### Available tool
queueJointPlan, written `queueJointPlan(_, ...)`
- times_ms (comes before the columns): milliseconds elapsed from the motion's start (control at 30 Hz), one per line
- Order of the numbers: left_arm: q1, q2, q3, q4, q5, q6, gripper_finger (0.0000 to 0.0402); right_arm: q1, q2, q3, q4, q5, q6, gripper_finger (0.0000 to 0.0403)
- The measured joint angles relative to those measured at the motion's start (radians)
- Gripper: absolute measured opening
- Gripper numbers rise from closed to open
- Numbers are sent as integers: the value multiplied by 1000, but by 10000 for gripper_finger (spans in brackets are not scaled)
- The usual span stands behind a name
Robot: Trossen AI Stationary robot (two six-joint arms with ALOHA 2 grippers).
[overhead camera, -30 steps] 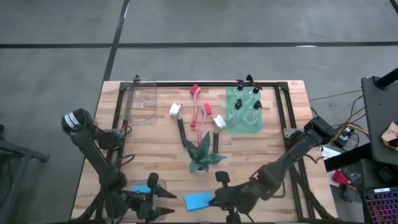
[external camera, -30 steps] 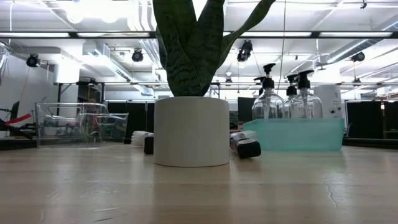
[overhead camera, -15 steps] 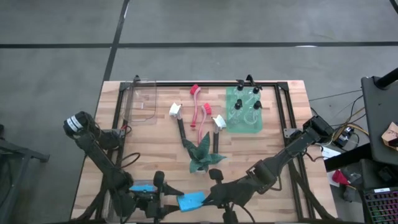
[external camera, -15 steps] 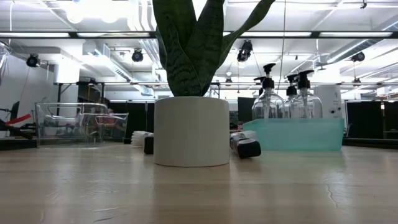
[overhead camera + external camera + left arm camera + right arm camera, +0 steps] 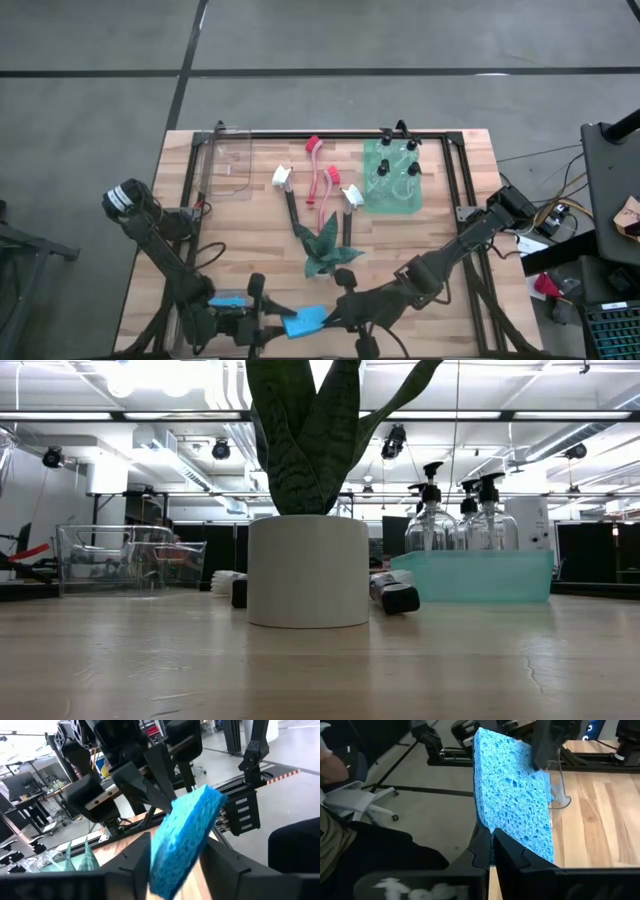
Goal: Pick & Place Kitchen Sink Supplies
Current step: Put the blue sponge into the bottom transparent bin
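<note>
High: blue sponge (image 5: 305, 321) at tabletop's near edge, now between both grippers; a second ago it sat right of the left gripper (image 5: 268, 318), which has since closed in while the right gripper (image 5: 338, 314) carried it left. Teal sponge (image 5: 229, 300) just beside the left arm. Low: plant (image 5: 308, 490), bottles (image 5: 462, 510) in tray (image 5: 475, 576), unchanged; no arms visible. Left wrist: fingers (image 5: 135, 865) straddle the sponge (image 5: 182, 840); contact unclear. Right wrist: fingers (image 5: 485, 845) clamped on sponge (image 5: 515, 795). Looks like a handover starting.
</note>
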Motion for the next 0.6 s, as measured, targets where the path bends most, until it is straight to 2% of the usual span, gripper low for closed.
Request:
queueJointPlan(333,-4,0,0,-7,8,-9,13,-6,0,-2,2,0,-58,11)
queueJointPlan(467,-22,-17,0,-47,5,-51,16,-7,0,-6,4,6,-57,16)
queueJointPlan(600,-49,-82,-1,-187,8,-216,28,-1,0,-16,-18,5,-58,42)
